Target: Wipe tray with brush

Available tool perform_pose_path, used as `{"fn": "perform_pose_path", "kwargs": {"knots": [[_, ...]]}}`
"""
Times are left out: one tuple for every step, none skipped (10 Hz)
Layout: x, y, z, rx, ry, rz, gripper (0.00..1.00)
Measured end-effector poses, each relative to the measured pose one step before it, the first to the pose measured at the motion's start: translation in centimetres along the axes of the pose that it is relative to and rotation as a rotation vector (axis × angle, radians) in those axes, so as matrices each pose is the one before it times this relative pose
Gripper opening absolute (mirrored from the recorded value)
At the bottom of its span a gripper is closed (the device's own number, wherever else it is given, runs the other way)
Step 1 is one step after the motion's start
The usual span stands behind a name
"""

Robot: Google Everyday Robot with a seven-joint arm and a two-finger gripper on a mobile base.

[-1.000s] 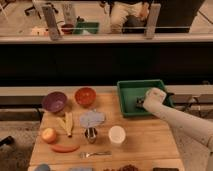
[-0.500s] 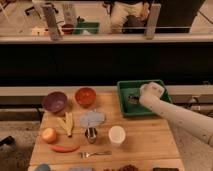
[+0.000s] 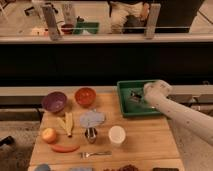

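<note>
Inside tray (image 3: pixel 126 106) | claw (image 3: pixel 137 96) right of centre | brush (image 3: pixel 134 98) left of it

Gripper (image 3: pixel 136 96) and brush (image 3: pixel 134 98) inside green tray (image 3: pixel 126 101)

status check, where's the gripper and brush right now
Gripper down inside the tray, arm reaching in from the right. Brush at the gripper, over the tray floor. Nothing else in the tray.

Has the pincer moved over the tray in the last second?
Yes. The pincer has risen a little over the green tray; the tray itself stayed put.
</note>
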Motion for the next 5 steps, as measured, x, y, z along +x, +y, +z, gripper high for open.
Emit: {"fn": "perform_pose_path", "kwargs": {"knots": [[1.464, 0.353, -0.292, 0.00033, -0.00022, 0.02210, 0.02], [0.691, 0.037, -0.447, 0.00322, -0.00596, 0.01619, 0.04], [0.246, -0.207, -0.537, 0.00410, -0.00561, 0.01129, 0.10], [-0.179, -0.173, -0.523, 0.00207, -0.01013, 0.00217, 0.21], [-0.308, -0.043, -0.316, -0.00023, -0.02398, 0.00283, 0.31]]}}
